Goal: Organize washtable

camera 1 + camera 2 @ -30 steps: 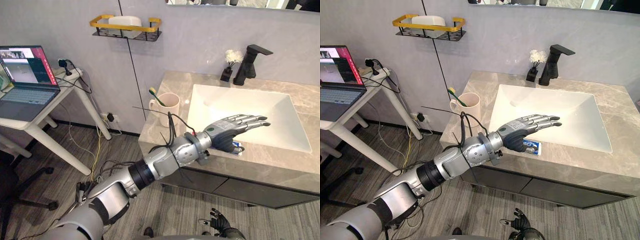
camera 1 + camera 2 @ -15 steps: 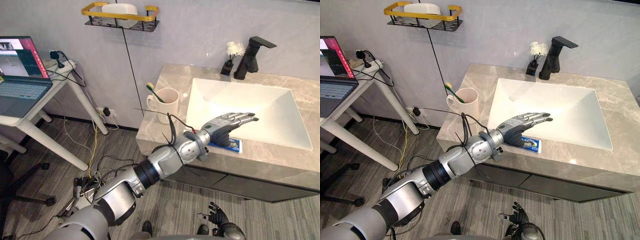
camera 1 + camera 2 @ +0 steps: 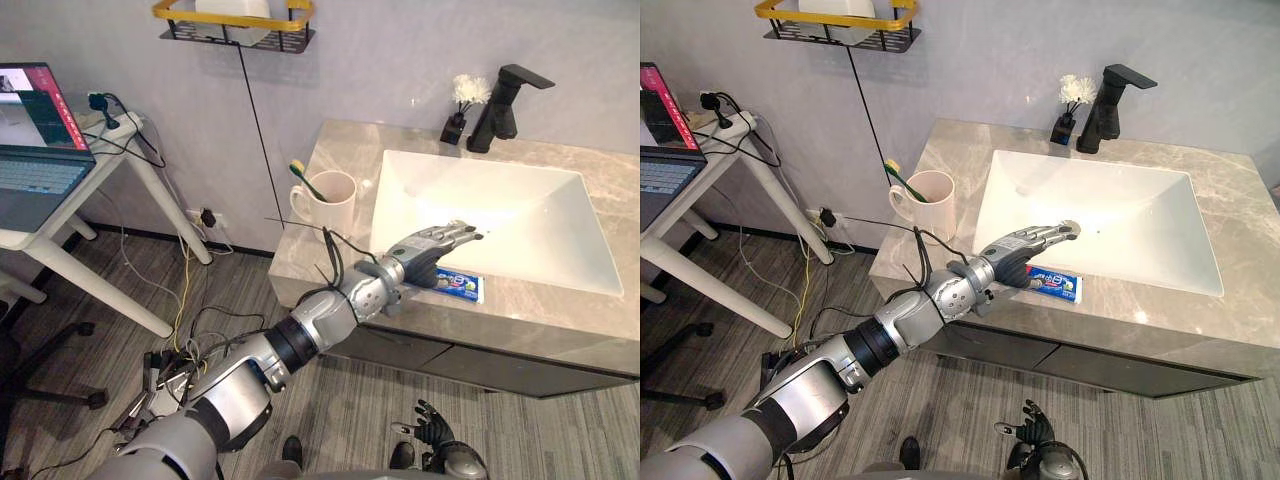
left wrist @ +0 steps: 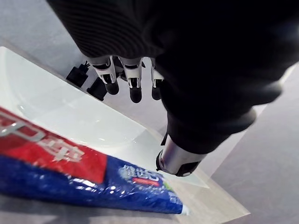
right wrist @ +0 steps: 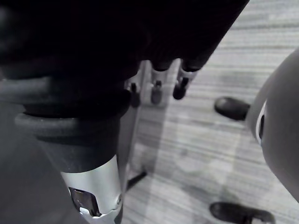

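Left arm (image 3: 325,320) and left hand (image 3: 425,250).
Silver-grey shells, black joint bands; dark ribbed cover over thumb base and palm side; silver fingers (image 4: 134,81), dark tips.

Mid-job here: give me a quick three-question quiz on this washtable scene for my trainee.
1. True or false: the left hand has its fingers curled round the toothpaste tube.
2. What stands in the cup? A razor, B toothbrush, C comb.
3. Fill in: the tube lies on the counter between its front edge and the ____.
Key: 1 false, the fingers are straight, above the tube; 2 B; 3 sink.
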`<state>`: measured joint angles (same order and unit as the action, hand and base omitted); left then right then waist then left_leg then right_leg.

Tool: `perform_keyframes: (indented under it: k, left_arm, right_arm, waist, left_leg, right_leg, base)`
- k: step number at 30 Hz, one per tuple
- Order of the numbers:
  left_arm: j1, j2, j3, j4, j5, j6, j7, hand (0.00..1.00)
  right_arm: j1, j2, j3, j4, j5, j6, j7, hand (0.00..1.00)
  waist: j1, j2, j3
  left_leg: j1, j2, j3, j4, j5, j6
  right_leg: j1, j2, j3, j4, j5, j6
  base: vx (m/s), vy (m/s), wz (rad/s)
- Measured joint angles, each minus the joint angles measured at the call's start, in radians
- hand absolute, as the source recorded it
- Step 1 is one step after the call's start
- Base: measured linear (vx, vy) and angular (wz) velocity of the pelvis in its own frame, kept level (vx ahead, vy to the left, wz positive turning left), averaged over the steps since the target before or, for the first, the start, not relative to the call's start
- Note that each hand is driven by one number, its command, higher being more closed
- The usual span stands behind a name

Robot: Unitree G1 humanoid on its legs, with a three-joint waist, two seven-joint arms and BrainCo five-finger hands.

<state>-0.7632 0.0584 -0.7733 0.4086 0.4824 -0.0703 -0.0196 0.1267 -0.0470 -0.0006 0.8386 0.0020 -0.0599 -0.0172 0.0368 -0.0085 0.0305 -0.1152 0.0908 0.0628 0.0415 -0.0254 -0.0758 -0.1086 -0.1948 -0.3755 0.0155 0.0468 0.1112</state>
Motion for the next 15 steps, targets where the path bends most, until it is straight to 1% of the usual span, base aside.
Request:
perform_keyframes:
  k: [6, 10, 15]
  left_arm:
    - [0.001, 0.009, 0.005, 0.025, 0.000, 0.023, -0.001, 0.00]
    - [0.003, 0.020, 0.030, 0.024, -0.008, 0.024, -0.007, 0.00]
    - [0.008, 0.064, 0.035, -0.010, -0.032, 0.022, -0.047, 0.00]
  right_arm:
    - [-0.027, 0.000, 0.012, 0.000, 0.000, 0.000, 0.000, 0.00]
    - [-0.033, 0.000, 0.021, 0.000, 0.007, 0.000, -0.002, 0.00]
    - [-0.032, -0.001, 0.020, 0.000, 0.007, 0.001, -0.001, 0.00]
  waist:
    - [0.003, 0.003, 0.006]
    - [0.003, 0.005, 0.009]
    - [0.003, 0.009, 0.011]
  left_leg:
    - [-0.018, -0.001, -0.004, 0.007, 0.000, 0.000]
    - [-0.023, -0.001, -0.004, 0.010, 0.000, 0.000]
    - [-0.023, -0.001, -0.004, 0.010, 0.000, 0.000]
  right_leg:
    - [-0.015, 0.000, -0.003, 0.002, 0.000, 0.000]
    - [-0.019, 0.000, -0.002, 0.003, 0.000, -0.001]
    - [-0.019, 0.000, -0.001, 0.004, 0.001, -0.001]
  base:
    - [0.00, -0.001, 0.01]
    - [0.00, 0.000, 0.00]
    - [0.00, 0.000, 0.00]
